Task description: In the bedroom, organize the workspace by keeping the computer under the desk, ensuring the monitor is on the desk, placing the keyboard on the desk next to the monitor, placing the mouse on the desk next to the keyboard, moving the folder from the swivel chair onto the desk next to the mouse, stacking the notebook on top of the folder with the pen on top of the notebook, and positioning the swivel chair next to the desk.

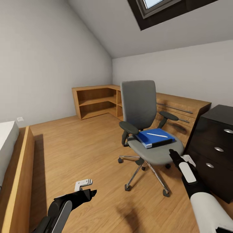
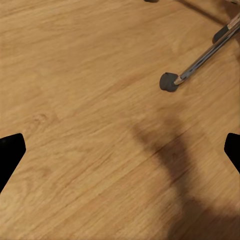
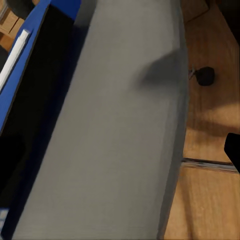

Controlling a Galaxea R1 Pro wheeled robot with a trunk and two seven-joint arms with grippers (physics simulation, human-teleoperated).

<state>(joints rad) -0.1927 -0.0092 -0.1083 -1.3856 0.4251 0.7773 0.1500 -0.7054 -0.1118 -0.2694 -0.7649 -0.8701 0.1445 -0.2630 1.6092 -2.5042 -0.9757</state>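
The grey swivel chair (image 1: 139, 103) stands mid-room on the plank floor. On its seat lies the blue folder (image 1: 149, 138) with the white pen (image 1: 157, 135) on top. A dark layer shows along the folder's front edge; I cannot tell whether it is the notebook. My right gripper (image 1: 176, 157) is open at the seat's front right edge, just short of the folder. The right wrist view looks along the grey seat (image 3: 125, 125) to the folder's blue edge (image 3: 30, 60). My left gripper (image 1: 90, 193) hangs open over bare floor, left of the chair. The desk's black drawer unit (image 1: 213, 145) is at the right.
A low wooden corner shelf (image 1: 97, 102) and a wooden chest (image 1: 181, 110) run along the back wall behind the chair. A wood-framed bed (image 1: 13, 161) fills the left edge. One chair caster (image 2: 168, 82) on a chrome leg lies ahead of my left gripper.
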